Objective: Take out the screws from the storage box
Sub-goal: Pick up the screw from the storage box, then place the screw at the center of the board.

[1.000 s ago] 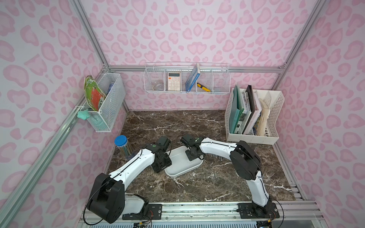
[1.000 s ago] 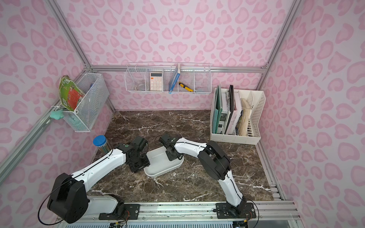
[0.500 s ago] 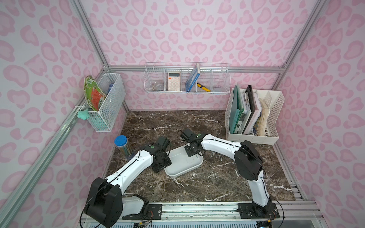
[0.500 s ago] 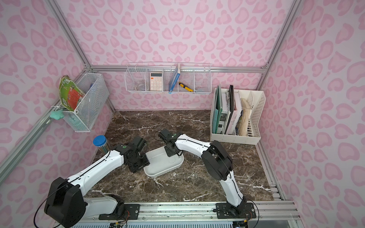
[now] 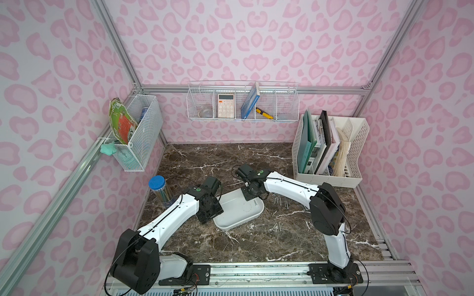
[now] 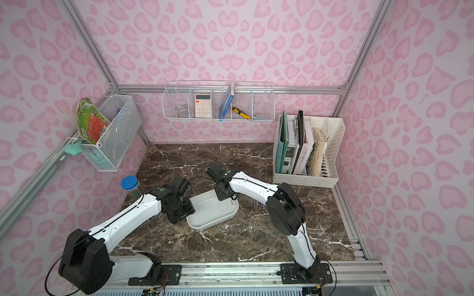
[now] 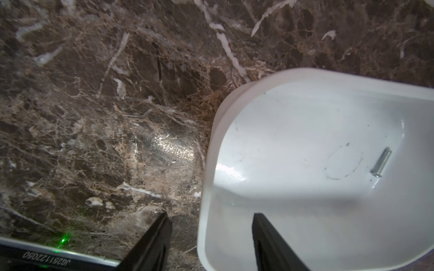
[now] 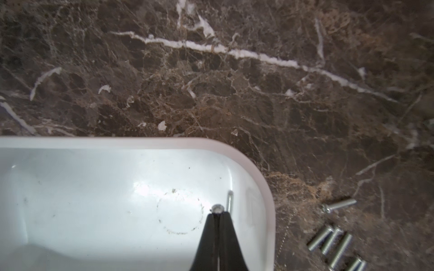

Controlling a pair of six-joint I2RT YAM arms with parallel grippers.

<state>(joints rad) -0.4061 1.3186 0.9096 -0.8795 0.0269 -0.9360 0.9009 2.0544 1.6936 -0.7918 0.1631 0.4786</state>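
With the right gripper [image 8: 218, 214] closed on a light, slippery screw [image 8: 217, 208], I am holding it, apparently, just under the head

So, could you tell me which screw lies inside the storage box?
The lone screw along the storage box's end wall, beside the right gripper; that gripper pinches a second screw, and the other screws lie outside on the marble.
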